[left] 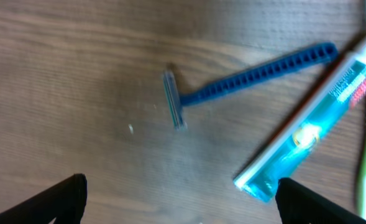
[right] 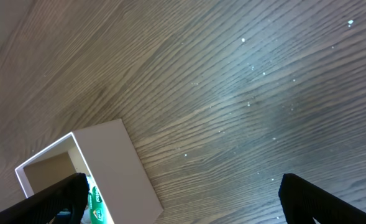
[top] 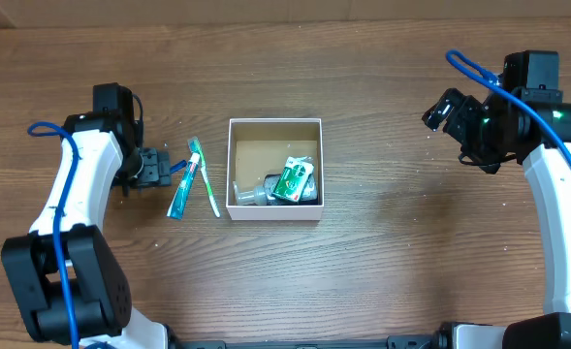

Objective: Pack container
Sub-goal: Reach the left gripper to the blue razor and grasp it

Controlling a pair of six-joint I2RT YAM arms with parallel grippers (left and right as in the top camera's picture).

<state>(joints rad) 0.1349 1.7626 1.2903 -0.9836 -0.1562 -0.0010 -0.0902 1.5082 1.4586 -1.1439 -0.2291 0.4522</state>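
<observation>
1. Two tools gape wide, empty: left tool (left: 179, 183), right tool (right: 183, 180).
2. Razor (left: 245, 78) lies just ahead of left tool, handle pointing toward container (top: 273, 211).
3. Container sits at middle of desk (top: 382, 252); left arm nearer razor.

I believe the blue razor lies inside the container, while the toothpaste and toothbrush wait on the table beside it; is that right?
Not quite: the blue razor lies on the table too, next to the toothpaste, as the left wrist view shows. The toothpaste and toothbrush do wait beside the container.
</observation>
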